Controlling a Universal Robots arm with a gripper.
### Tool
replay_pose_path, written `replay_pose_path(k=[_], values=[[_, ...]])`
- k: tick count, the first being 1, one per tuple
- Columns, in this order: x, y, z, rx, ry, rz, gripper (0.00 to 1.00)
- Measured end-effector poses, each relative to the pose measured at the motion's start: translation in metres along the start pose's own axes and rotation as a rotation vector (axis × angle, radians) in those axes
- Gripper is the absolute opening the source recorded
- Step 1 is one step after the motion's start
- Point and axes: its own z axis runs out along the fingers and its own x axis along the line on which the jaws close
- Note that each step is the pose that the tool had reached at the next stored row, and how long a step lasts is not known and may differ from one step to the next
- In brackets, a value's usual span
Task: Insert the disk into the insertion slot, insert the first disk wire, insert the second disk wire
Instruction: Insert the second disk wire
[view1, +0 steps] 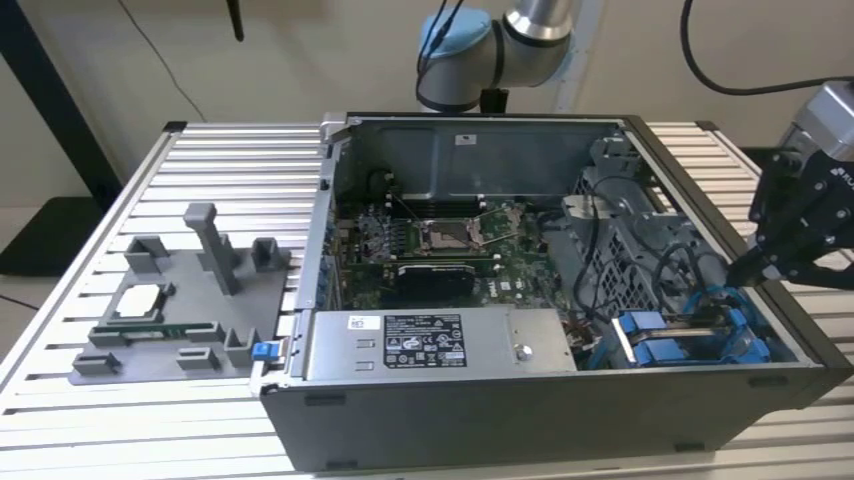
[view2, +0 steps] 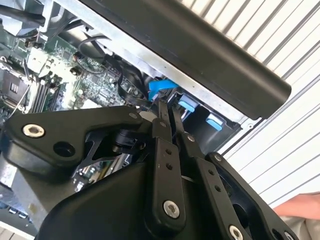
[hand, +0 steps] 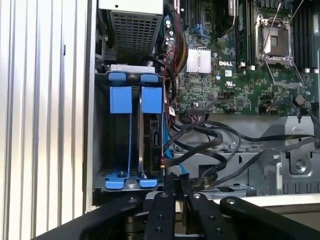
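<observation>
Black pincer (hand: 172, 181) pinched shut — beside blue-framed disk (hand: 150, 130).

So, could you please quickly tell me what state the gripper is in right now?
Gripper: shut, fingertips together at the drive cage's edge beside the black cables; whether it pinches anything cannot be told.

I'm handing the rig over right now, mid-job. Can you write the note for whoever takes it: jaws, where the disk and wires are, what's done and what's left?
Gripper: jaws shut, tips at the near end of the drive cage. Whether they pinch a wire cannot be told.
Disk: sits on edge in its blue caddy inside the insertion slot, next to a second blue caddy.
Wires: a blue wire and the black cables lie loose just beside the fingertips.
Done: the disk looks inserted.
Left: both disk wires. No plugged connection can be confirmed from these views, so check them first.
</observation>
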Motion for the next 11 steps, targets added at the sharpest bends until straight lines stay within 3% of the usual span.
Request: replay_pose_path(k=[11], values=[[-0.0014,0.0156,-0.0092,0.0005,-0.0018,0.006,0.00]])
